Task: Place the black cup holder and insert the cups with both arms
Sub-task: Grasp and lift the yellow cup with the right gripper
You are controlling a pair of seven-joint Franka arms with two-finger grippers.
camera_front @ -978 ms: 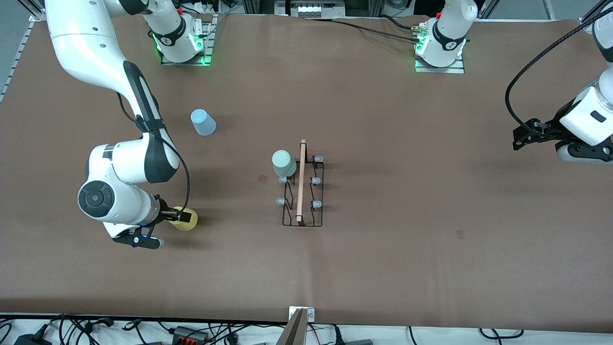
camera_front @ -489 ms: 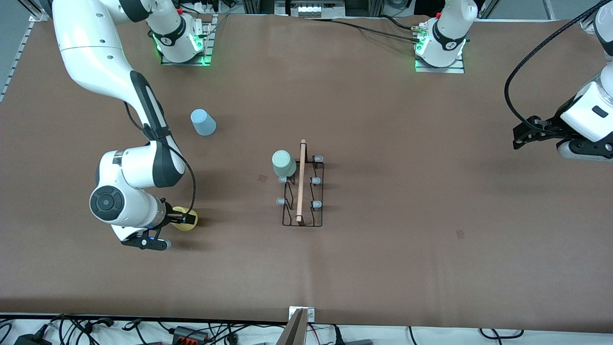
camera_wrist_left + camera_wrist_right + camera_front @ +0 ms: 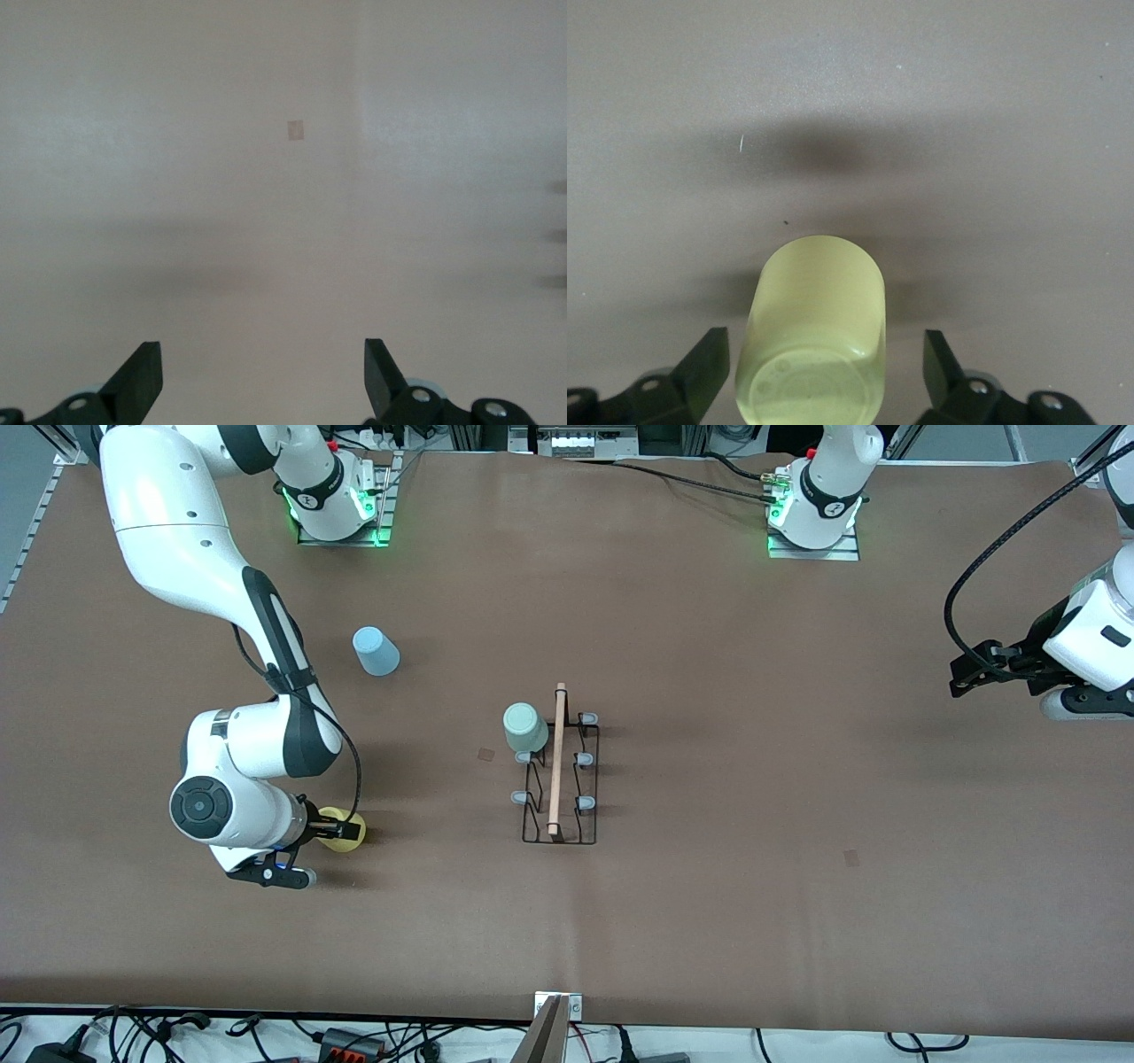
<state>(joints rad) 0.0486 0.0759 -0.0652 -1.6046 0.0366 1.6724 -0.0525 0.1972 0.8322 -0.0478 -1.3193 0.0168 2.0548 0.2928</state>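
Observation:
The black cup holder stands mid-table, its wooden rod handle on top. The pale green cup sits upside down on one of its pegs at the end farther from the front camera. The light blue cup stands upside down on the table toward the right arm's end. The yellow cup is on the table, nearer the front camera. My right gripper is open with one finger on each side of the yellow cup, gaps on both sides. My left gripper is open and empty over bare table at the left arm's end.
The brown table cover is bare between the holder and the left arm. Small tape marks lie on it. Cables and a clamp sit along the table's front edge.
The right arm's wrist has moved down a little, with its fingers staying around the yellow cup. The left arm has drifted slightly. The cups and holder have not moved.

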